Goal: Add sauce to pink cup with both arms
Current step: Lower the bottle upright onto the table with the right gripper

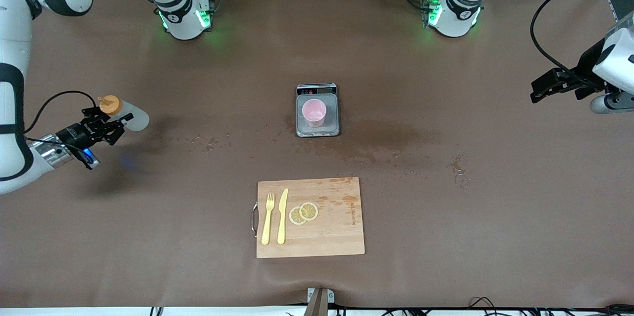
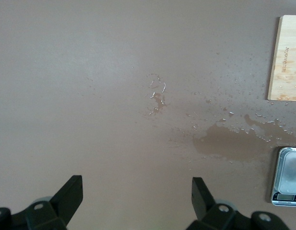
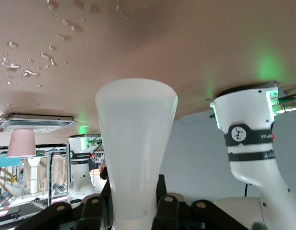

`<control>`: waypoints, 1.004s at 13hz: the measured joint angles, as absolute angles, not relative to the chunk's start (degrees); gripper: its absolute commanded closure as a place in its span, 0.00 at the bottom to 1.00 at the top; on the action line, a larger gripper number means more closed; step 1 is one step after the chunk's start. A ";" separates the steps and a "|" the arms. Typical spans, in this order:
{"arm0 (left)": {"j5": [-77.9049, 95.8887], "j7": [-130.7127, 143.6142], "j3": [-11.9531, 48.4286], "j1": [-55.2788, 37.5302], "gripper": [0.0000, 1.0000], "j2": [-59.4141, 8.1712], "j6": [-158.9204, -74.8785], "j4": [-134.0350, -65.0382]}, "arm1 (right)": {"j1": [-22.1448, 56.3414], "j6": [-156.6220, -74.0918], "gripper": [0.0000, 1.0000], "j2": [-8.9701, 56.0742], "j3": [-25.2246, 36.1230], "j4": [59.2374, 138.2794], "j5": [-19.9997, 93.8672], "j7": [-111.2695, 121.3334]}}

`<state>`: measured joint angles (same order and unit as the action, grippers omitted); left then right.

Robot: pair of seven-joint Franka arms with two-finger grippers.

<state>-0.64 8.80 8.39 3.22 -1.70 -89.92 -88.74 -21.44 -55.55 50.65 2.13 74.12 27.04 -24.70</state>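
Sauce bottle (image 1: 130, 114) is clamped in the right gripper (image 1: 110, 126) at the middle left of the front frame, held roughly upright with its orange cap (image 1: 110, 105) on top. The pink cup (image 1: 314, 112) stands upright on the scale (image 1: 317, 130) at frame centre, well apart from the bottle along the table's length, so the nozzle must probably tip over to face it. The left gripper (image 1: 540, 89), fingers spread and empty, waits at the right edge.

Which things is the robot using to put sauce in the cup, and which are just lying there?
For the job:
- sauce bottle, held in the air by the right gripper
- pink cup, on the scale
- left gripper, open and waiting at its end of the table

Just lying about:
- cutting board
- fork
- knife
- lemon slices
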 measured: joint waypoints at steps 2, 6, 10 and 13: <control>-0.64 8.80 8.39 3.22 0.00 -1.70 -89.92 -88.74 | -22.77 -56.65 0.76 52.01 2.14 74.11 27.64 -23.41; -0.64 8.80 8.38 3.22 0.00 -1.70 -89.92 -88.74 | -23.76 -57.96 0.75 53.67 2.12 74.11 28.89 -19.89; -0.64 8.80 8.38 3.22 0.00 -1.70 -89.92 -88.74 | -23.76 -58.75 0.69 56.03 2.09 74.16 28.96 -17.23; -0.64 8.80 8.38 3.23 0.00 -1.70 -89.91 -88.74 | -23.74 -59.18 0.61 57.38 1.79 74.16 28.97 -17.16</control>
